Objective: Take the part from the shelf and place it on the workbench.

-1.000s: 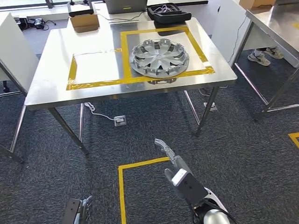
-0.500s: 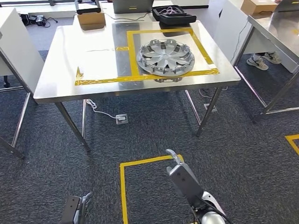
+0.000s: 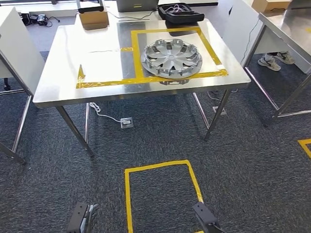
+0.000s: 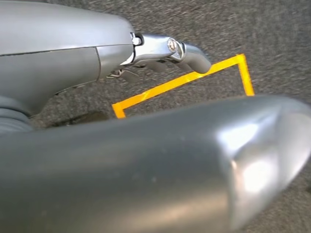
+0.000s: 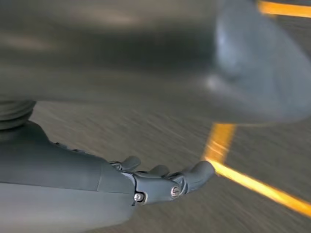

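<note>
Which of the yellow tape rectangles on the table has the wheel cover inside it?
The right rectangle, on the half of the table nearer the black case, holds the wheel cover; the left rectangle is empty.

the wheel cover is shiny silver-grey with a ring of spokes. it lies on the table, which is pale shiny metal. yellow tape makes boxes on the table, around the wheel cover. under the table the carpet is dark grey with tiny speckles. a yellow tape square marks the carpet. behind the wheel cover sit a brown cardboard box and a black case.
</note>
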